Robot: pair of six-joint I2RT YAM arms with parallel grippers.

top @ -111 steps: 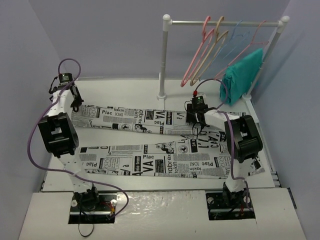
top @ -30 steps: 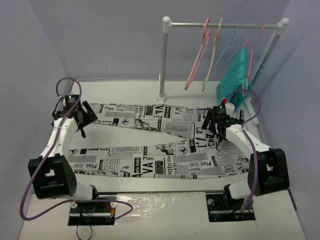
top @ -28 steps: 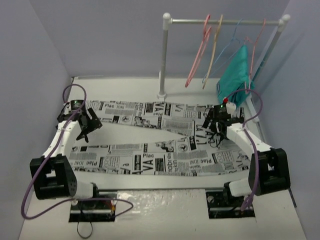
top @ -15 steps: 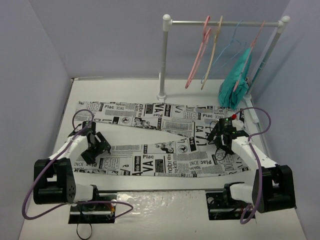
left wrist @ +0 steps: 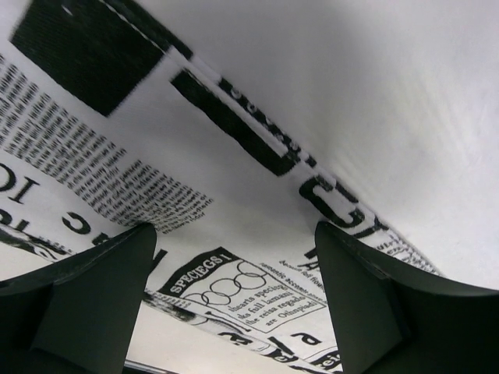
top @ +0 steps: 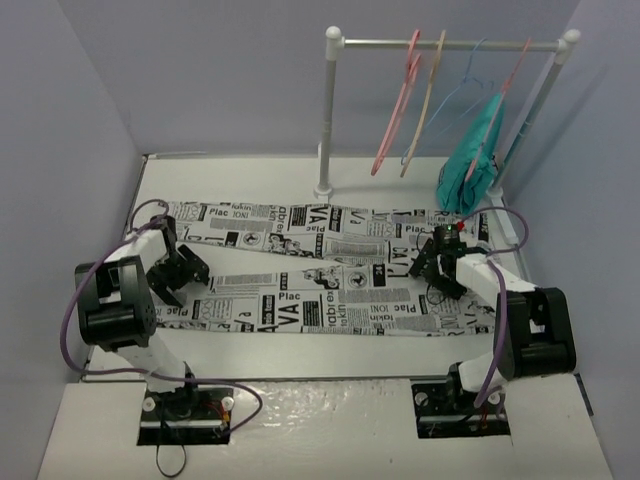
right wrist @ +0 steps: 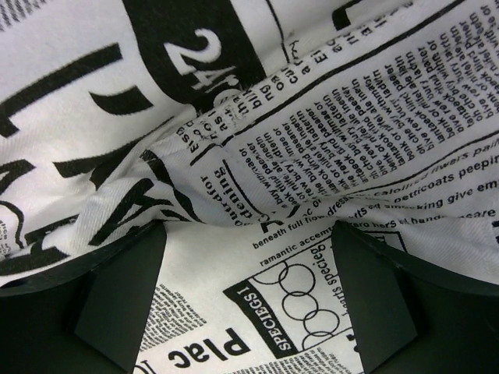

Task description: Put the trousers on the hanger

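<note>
Both pairs of jaws are spread apart over the trousers [top: 300, 310]. Fabric should be pinched deeply at each end before lifting.

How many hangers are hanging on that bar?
4: thick pink hanger leftmost, tan hanger next, thin blue hanger, then a thin pink hanger carrying the teal garment. None seems hidden.

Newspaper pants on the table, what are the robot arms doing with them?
Two robot arms are getting ready to hang them up. The trousers lie spread on the table. The left gripper is down over a leg end and the right gripper over the waist end, both open. The pink hanger hangs on the rail at the back, with nothing on it.
</note>
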